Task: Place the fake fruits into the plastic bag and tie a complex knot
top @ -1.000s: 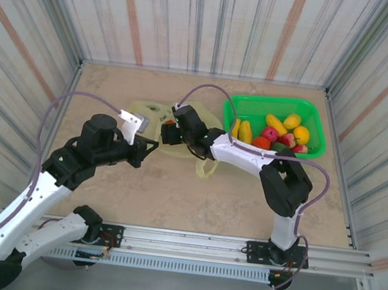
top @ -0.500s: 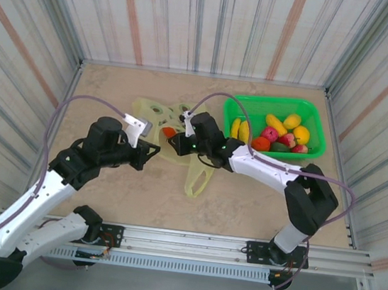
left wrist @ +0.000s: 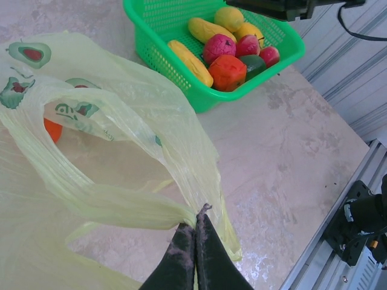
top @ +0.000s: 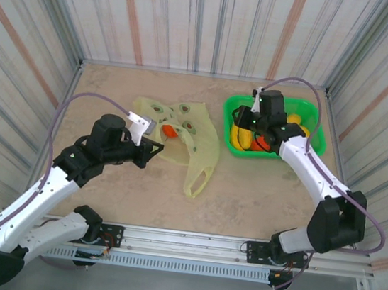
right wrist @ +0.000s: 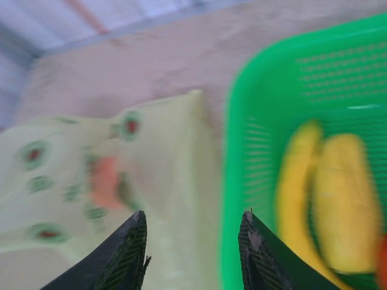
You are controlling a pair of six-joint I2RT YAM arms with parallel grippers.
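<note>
- Left gripper (left wrist: 195, 228) is pinching the thin, limp bag (left wrist: 121, 115) by a fold;
- Right gripper (right wrist: 193, 220) is hovering open over the fruits (right wrist: 341, 205) — light, likely slippery; grasp one mid-body.

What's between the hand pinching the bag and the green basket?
In the left wrist view, the left hand pinches the plastic bag; past its yellow film, bare table reaches the basket.

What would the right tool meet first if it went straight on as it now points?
Probably the edge of the plastic bag, just beside the green mesh basket; the blurred wrist view leaves depth unclear.
</note>
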